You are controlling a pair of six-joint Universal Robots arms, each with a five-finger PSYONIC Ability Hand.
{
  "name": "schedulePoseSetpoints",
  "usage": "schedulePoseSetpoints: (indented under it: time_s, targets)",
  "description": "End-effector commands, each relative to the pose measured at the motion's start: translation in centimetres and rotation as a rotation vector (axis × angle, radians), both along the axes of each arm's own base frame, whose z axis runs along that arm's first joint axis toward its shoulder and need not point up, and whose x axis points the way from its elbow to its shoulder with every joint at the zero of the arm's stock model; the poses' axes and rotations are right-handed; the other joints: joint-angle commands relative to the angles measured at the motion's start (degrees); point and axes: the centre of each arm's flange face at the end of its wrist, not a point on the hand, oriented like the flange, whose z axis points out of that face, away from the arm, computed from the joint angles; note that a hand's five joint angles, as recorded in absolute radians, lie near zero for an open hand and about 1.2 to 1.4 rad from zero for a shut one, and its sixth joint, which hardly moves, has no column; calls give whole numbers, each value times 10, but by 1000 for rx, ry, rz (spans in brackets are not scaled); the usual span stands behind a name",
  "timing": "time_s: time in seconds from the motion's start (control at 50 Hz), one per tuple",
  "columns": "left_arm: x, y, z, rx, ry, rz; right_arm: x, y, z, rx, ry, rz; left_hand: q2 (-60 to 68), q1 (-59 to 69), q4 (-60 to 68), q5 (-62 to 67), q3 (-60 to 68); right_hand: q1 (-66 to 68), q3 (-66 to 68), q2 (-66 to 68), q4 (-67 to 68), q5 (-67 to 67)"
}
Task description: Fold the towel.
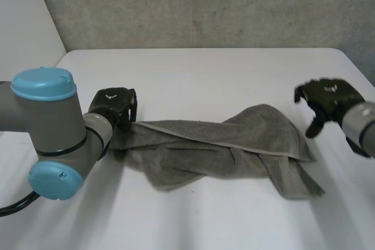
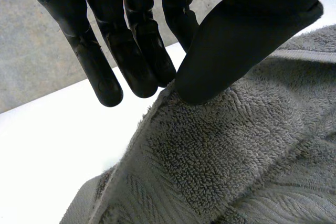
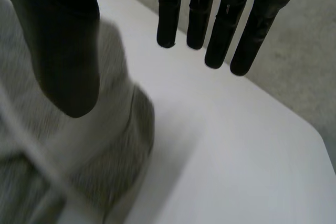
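A grey towel [image 1: 205, 150] lies twisted and bunched across the middle of the white table [image 1: 205, 74]. My left hand [image 1: 114, 105] is at the towel's left end. In the left wrist view its thumb [image 2: 236, 40] presses the towel's edge [image 2: 220, 150] against the fingers [image 2: 131, 61], so it is shut on the cloth. My right hand [image 1: 328, 98] hovers just off the towel's right end, apart from it. The right wrist view shows its fingers [image 3: 220, 30] straight and the thumb [image 3: 65, 51] spread above the towel [image 3: 47, 145], holding nothing.
A grey concrete wall [image 1: 205, 4] stands behind the table's far edge. The table's right edge runs close beside my right hand. Bare tabletop [image 3: 236, 156] lies beyond the towel's right end and in front of the towel.
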Motion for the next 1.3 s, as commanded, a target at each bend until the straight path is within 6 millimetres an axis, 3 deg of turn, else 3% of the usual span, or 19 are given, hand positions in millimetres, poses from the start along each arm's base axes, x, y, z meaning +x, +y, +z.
schedulePoseSetpoints:
  time_s: [0.02,0.08,0.12,0.22,0.62,1.02,1.3]
  targets:
    - [0,0,-1,1,0,0,-18,23,-41,84,83,5,102,115,103,111,104,27,24,27,25,20]
    - [0,0,-1,-3,2,-2,-17,26,-47,104,84,20,102,115,103,111,104,12,9,12,10,5]
    - [0,-1,-1,-11,5,0,-14,26,-59,135,69,54,102,115,103,111,104,-108,-111,-108,-111,-116]
    - [0,0,-2,-6,3,0,-10,20,-70,117,44,80,102,115,103,111,104,-163,-166,-163,-165,-170]
    - [0,1,-4,-2,1,-2,-7,-14,-85,-14,42,68,102,115,103,111,104,-123,-126,-122,-125,-130]
    - [0,0,-7,-5,2,0,17,-41,-95,-21,-30,42,102,115,103,111,104,-118,-121,-117,-120,-125]
    - [0,0,-9,-2,1,-2,37,-63,-92,-48,-117,46,102,115,103,111,104,-20,-23,-20,-22,-27]
